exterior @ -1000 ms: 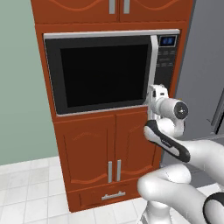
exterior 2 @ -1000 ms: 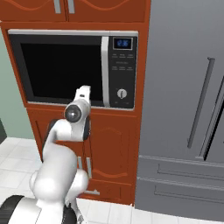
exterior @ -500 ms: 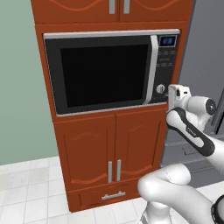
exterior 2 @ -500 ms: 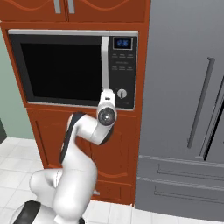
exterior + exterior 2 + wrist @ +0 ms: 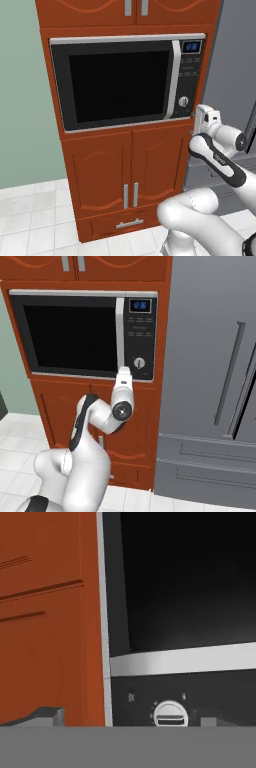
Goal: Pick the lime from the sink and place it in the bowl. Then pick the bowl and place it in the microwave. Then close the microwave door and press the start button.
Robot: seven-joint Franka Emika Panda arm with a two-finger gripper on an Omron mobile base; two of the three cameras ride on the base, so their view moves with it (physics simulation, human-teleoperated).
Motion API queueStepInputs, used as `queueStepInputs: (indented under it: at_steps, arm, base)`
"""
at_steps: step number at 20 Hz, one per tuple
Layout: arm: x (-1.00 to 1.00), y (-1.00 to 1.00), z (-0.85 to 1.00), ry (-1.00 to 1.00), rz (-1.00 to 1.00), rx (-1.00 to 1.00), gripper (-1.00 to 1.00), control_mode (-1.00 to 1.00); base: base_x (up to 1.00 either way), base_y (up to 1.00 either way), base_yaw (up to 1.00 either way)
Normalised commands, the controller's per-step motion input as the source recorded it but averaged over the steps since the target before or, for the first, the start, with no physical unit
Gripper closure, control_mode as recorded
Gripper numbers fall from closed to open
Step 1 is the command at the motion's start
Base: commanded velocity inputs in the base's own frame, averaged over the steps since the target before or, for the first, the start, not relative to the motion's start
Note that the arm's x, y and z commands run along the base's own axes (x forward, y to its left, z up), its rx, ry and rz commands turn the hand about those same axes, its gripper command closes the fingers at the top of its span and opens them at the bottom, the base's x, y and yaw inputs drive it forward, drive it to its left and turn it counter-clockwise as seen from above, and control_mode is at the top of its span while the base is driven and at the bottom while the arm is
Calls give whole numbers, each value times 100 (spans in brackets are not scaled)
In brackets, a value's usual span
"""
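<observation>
Hand view: microwave door (image 5: 117,85) shut, white dial (image 5: 170,714) low on the control panel (image 5: 139,338) | risk: jaws spread wide, so a fingertip may nudge the dial or miss the start button | pose: forearm reaches up toward the panel, gripper (image 5: 124,374) just below the dial, released, holding nothing.

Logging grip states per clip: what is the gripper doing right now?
Gripper: open, holding nothing, jaws spread wide in front of the microwave control dial.
</observation>
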Motion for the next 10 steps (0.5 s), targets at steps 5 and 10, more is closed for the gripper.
queueStepInputs:
  at_steps: [5, 10]
  arm:
    - [9, -1, 0, 0, 0, 6, 100, -100]
    - [9, -11, 0, 0, 0, 9, 100, -100]
  base:
    - [0, 0, 0]
    - [0, 0, 0]
